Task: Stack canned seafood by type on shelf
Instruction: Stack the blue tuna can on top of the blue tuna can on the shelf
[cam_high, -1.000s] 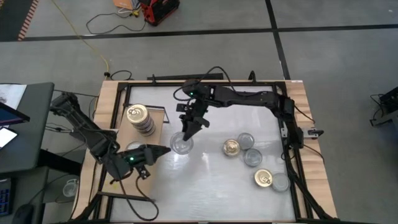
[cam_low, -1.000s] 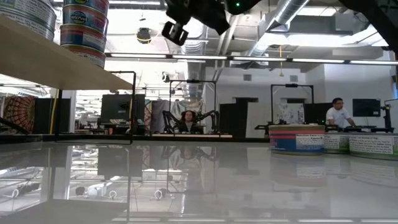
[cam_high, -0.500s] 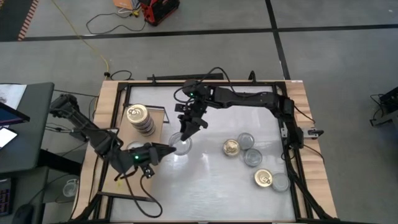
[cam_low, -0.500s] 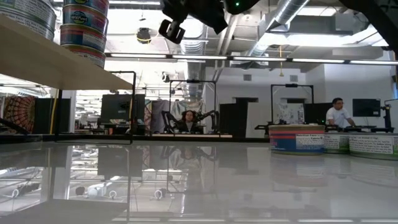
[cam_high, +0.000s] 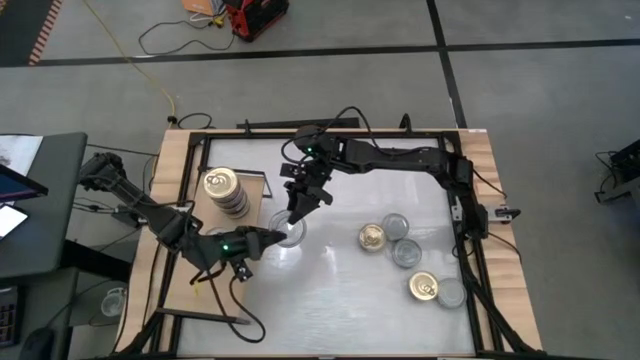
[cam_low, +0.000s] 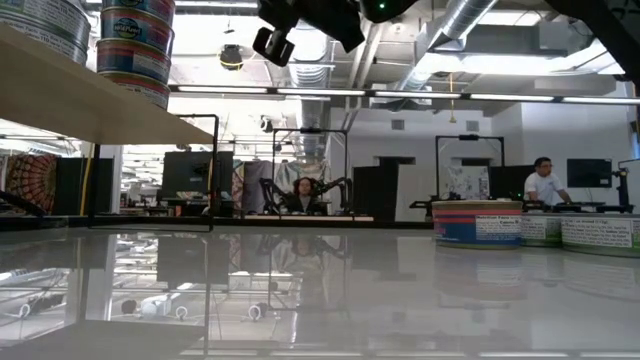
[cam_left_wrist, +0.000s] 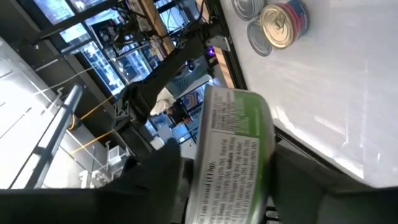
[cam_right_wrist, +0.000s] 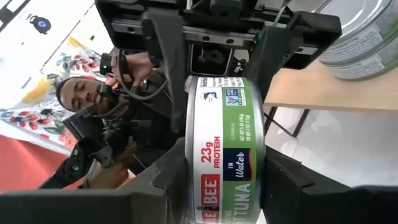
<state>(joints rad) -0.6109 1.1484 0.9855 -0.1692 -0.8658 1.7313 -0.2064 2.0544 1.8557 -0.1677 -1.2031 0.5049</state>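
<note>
Right wrist view: both hands (cam_right_wrist: 225, 168) grip green-label tin (cam_right_wrist: 225, 146)

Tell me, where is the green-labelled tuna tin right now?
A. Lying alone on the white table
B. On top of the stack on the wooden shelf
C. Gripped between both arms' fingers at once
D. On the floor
C: the green-labelled tin sits between the right gripper's fingers, and the left wrist view shows the left gripper's fingers around it too.
</note>
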